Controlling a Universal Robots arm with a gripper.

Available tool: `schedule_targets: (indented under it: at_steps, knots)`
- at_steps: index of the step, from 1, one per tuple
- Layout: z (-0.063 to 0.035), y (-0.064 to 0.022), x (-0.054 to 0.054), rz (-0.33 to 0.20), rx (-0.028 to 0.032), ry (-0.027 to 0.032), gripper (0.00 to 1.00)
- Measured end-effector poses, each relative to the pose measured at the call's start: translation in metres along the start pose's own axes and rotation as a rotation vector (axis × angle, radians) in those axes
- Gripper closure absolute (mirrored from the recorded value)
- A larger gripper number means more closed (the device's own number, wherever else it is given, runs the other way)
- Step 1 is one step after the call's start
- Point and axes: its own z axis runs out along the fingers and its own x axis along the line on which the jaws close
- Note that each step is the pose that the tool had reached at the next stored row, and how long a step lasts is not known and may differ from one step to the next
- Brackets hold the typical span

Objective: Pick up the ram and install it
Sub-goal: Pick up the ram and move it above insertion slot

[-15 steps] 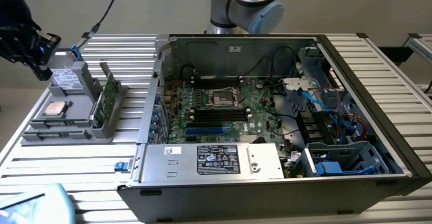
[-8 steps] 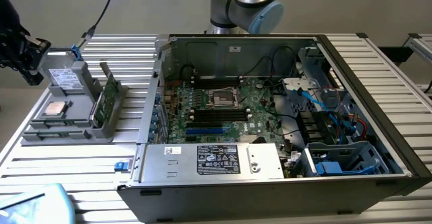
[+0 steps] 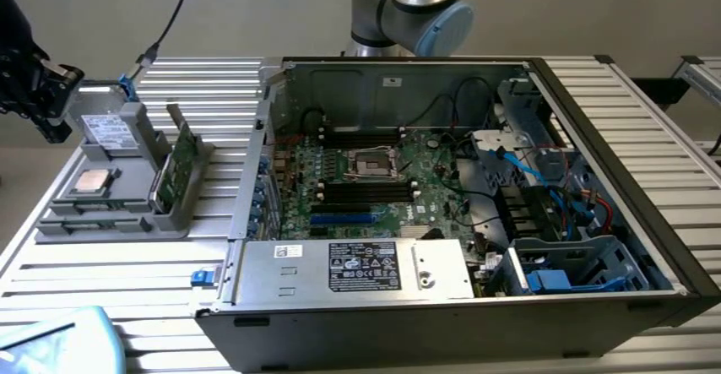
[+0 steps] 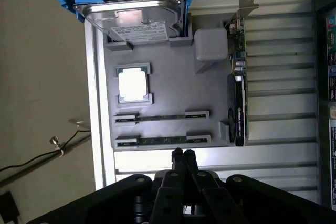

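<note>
Ram (image 4: 160,140): slim green stick, seen edge-on, standing in a slot of the grey tray (image 4: 168,98), held at each end by a small grey cradle. Parallel to it and just beside it, in the next slot, a second stick (image 4: 160,117) of the same kind. Beyond those, on the same tray, a square silver processor chip (image 4: 132,84) lying flat in its own recess, then a hard drive (image 4: 131,22) in a blue bracket at the tray's end. Along one long side of the tray, a graphics card (image 4: 239,103) standing on edge.

Hand (image 4: 182,155) near the ram but apart from it, over a bare slat of the desk (image 4: 262,156) just beside the tray's edge. Black fingertips pressed together, nothing pinched between them.

In the exterior view, tray on the ribbed metal desk at that view's left, just beside an open computer case (image 3: 631,180). Inside the case, a green motherboard (image 3: 423,171) with long black memory slots (image 3: 366,192), and a silver power supply (image 3: 355,268) at the near end. Grey-and-blue arm joint (image 3: 411,2) beyond the case's far wall.
</note>
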Motion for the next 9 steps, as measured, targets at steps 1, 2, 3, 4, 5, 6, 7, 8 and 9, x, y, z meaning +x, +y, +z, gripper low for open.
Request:
schedule_targets:
  at_steps: [1,2,3,4,5,6,7,8,9]
  knots:
    - [0.0,0.0,0.0,0.0,0.0,-0.0001,0.89]
    - [0.0,0.0,0.0,0.0,-0.0001,-0.0001,0.89]
    - [0.0,0.0,0.0,0.0,0.0,-0.0001,0.89]
    - [0.0,0.0,0.0,0.0,0.0,-0.0001,0.89]
    - [0.0,0.0,0.0,0.0,0.0,0.0,0.89]
    - [0.0,0.0,0.0,0.0,0.0,0.0,0.89]
    - [0.0,-0.0002,0.0,0.0,-0.0006,0.0001,0.89]
    - [0.0,-0.0004,0.0002,-0.008,-0.0014,-0.0003,0.89]
    - [0.0,-0.0004,0.0001,-0.024,-0.0009,0.0002,0.89]
